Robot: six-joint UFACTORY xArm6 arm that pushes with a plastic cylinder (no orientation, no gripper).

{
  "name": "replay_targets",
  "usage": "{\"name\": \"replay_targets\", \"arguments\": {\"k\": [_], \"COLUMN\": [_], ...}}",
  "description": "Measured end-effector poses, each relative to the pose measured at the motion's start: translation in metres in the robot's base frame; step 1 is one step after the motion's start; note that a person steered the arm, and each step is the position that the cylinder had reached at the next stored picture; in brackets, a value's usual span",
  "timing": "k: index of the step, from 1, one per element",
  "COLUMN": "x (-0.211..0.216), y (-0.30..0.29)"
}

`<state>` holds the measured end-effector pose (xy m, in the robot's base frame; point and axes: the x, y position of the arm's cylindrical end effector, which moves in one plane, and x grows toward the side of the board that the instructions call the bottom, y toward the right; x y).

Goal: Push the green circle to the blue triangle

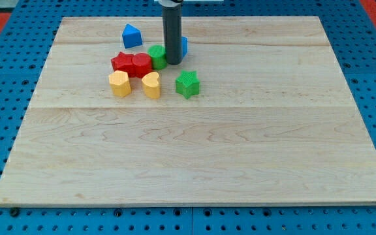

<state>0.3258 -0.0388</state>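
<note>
The green circle [156,56] sits near the view's top, touching the right end of two red blocks. My tip [173,62] rests just to the right of the green circle, touching or nearly touching it. A blue block [132,36], pointed on top, stands up and left of the green circle. Another blue block [184,46] peeks out from behind the rod on its right; its shape is mostly hidden.
Two red blocks [131,63] lie side by side left of the green circle. Two yellow blocks [119,83] [151,85] sit below them. A green star [187,84] lies below and right of my tip. The wooden board [194,156] has blue pegboard around it.
</note>
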Motion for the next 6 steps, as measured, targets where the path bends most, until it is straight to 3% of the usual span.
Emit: {"name": "replay_targets", "arguments": {"k": [4, 6], "x": [0.003, 0.035], "y": [-0.048, -0.057]}}
